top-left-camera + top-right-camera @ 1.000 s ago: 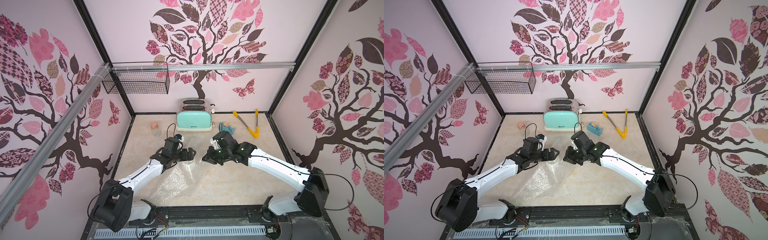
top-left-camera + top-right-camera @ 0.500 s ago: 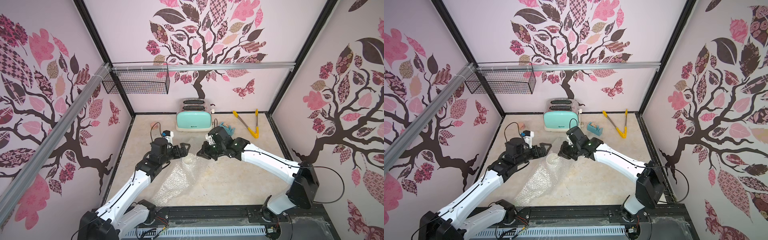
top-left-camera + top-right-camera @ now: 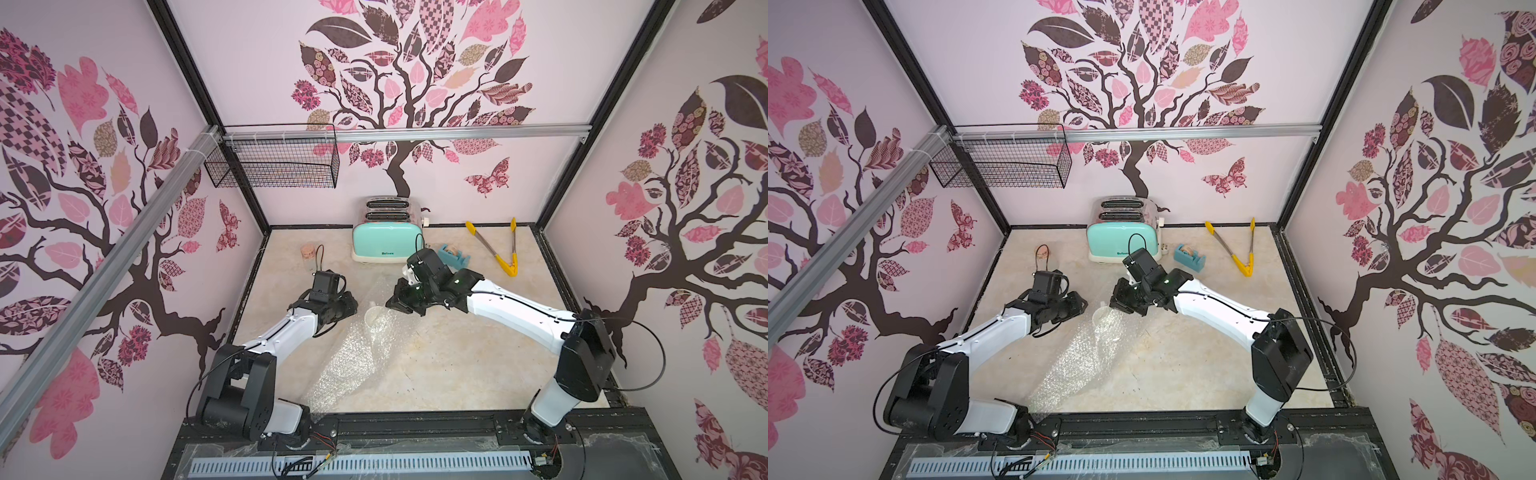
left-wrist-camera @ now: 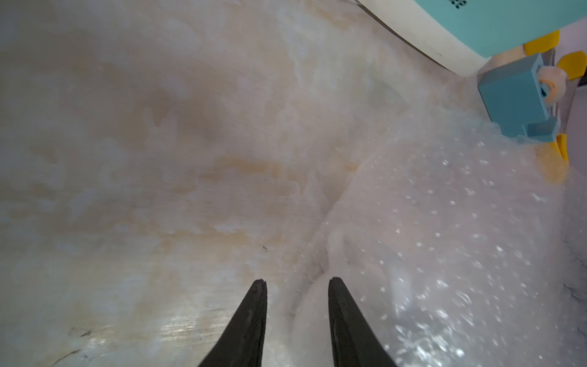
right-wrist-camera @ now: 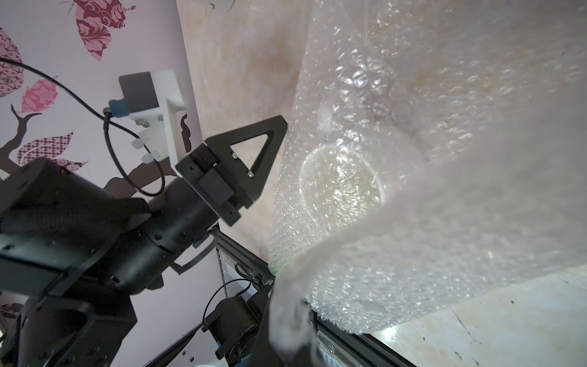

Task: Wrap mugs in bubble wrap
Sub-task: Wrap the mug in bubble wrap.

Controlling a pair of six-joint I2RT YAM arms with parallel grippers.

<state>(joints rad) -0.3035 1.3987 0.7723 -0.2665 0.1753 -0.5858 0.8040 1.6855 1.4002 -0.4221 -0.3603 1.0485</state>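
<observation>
Right pincer (image 3: 394,302) is clamping shut on a raised edge of the bubble wrap (image 3: 345,361) and holding it up off the counter (image 3: 457,353). Left pincer (image 4: 298,281) is sitting partly open, with the wrap's opposite edge lying just beside its empty fingers (image 4: 341,317) and no visible pinch. The white mug (image 3: 376,319) is sitting on the counter between the two pincers under the draped wrap, rim showing through, while the sheet is trailing toward the robot's base. The mint toaster (image 3: 380,245), blue tape dispenser (image 3: 454,255), yellow-tipped tongs (image 3: 498,249) and corked jar (image 3: 308,251) are standing further back.
</observation>
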